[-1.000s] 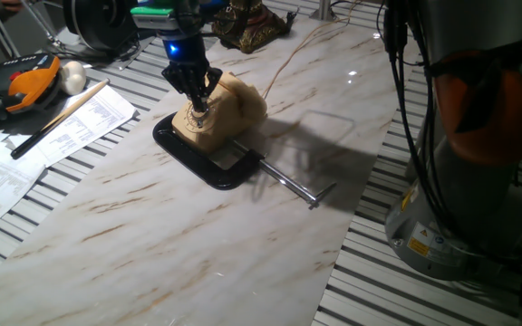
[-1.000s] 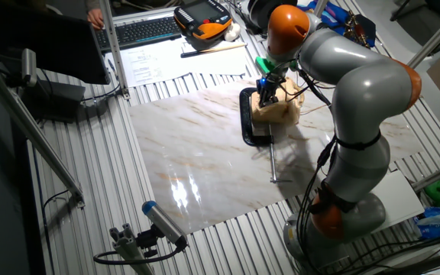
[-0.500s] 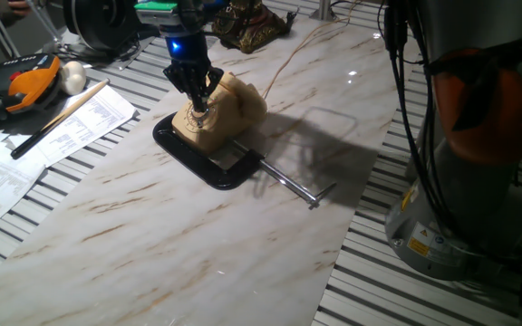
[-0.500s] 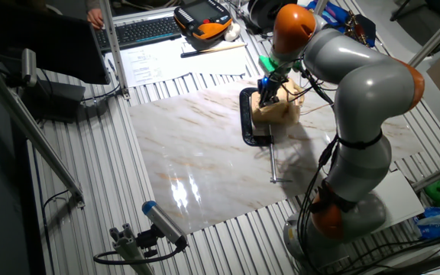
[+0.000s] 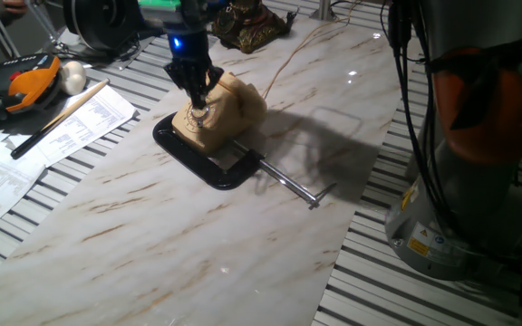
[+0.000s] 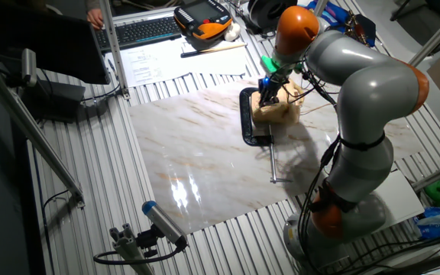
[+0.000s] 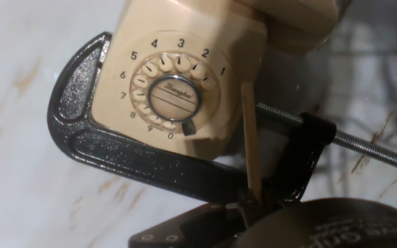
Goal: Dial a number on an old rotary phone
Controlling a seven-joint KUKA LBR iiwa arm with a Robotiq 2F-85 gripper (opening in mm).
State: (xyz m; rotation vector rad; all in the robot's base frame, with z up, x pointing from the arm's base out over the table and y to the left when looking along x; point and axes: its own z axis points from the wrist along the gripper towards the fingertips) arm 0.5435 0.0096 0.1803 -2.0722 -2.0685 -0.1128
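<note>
Gripper: black two-finger tool, clenched on a thin wooden stick, poised over the dial.
Phone: small cream-beige plastic rotary phone, on the marble slab.
Clamp: black C-clamp, hugging the phone's base.

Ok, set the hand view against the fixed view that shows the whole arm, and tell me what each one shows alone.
Only the hand view shows the dial with its numerals, and a thin wooden stick running from the gripper beside the dial.

Only that fixed view shows the whole arm, a keyboard and the papers behind the marble slab.

Both show the old rotary phone held in the black C-clamp with its screw rod.
</note>
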